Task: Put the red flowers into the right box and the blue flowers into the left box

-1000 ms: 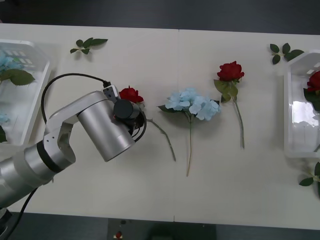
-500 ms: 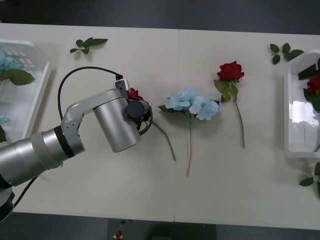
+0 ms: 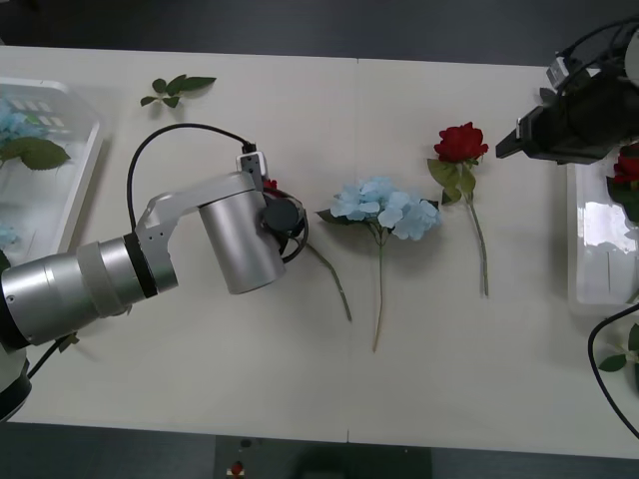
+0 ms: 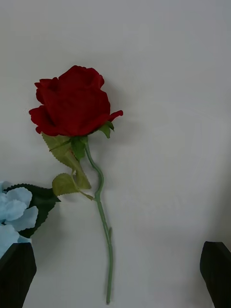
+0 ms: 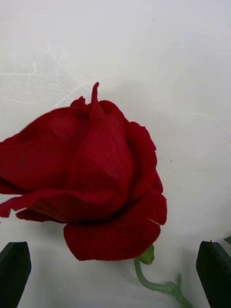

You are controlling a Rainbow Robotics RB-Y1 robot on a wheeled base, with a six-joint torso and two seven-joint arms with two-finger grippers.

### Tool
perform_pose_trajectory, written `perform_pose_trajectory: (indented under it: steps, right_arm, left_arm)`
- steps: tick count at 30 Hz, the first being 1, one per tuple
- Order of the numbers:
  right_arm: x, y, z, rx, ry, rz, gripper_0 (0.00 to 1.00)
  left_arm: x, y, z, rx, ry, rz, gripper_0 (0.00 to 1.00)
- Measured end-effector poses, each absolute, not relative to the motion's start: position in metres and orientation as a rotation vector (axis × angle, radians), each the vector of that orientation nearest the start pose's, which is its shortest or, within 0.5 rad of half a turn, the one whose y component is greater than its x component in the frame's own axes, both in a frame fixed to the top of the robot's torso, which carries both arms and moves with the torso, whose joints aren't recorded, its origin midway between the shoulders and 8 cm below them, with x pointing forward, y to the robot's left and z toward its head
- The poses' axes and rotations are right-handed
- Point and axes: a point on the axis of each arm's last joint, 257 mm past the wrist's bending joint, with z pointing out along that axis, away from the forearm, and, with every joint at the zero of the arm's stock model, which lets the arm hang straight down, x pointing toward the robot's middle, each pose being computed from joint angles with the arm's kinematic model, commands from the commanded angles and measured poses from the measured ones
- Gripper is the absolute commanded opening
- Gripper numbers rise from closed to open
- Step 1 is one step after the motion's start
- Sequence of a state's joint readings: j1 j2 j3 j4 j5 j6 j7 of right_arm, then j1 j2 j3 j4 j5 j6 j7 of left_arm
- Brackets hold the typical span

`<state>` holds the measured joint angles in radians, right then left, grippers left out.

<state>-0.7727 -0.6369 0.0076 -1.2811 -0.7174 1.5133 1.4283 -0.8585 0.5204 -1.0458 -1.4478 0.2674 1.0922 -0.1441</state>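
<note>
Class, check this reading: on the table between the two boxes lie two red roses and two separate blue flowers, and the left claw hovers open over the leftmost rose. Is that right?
Not quite. The front view shows one blue flower, not two, lying between the two red roses. The rest holds: the left claw hovers open over the leftmost rose.

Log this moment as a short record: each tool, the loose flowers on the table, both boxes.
left tool: open, over the left red rose
right tool: open, over the right red rose, near the right box
blue flower: on the table between the two roses
left box: holds blue flowers
right box: holds one red rose
</note>
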Motion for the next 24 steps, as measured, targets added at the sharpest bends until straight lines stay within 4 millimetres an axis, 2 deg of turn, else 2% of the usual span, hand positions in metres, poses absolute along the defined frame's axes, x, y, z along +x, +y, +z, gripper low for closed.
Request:
perform_pose_trajectory:
  steps: [6,12,17,24]
  right_arm:
    - [0.579,-0.291,-0.19,0.03,2.61,0.168,1.0]
    - [0.59,-0.281,-0.21,0.0,2.586,0.097,1.0]
    - [0.592,-0.286,-0.233,0.008,2.6,0.056,1.0]
    - [0.594,-0.286,-0.247,-0.022,2.598,-0.016,1.0]
  left_arm:
    - [0.555,0.086,-0.296,-0.244,2.369,-0.149,1.0]
    - [0.565,0.093,-0.306,-0.212,2.358,-0.13,1.0]
    - [0.573,0.1,-0.312,-0.202,2.345,-0.11,1.0]
    - [0.575,0.096,-0.312,-0.195,2.336,-0.106,1.0]
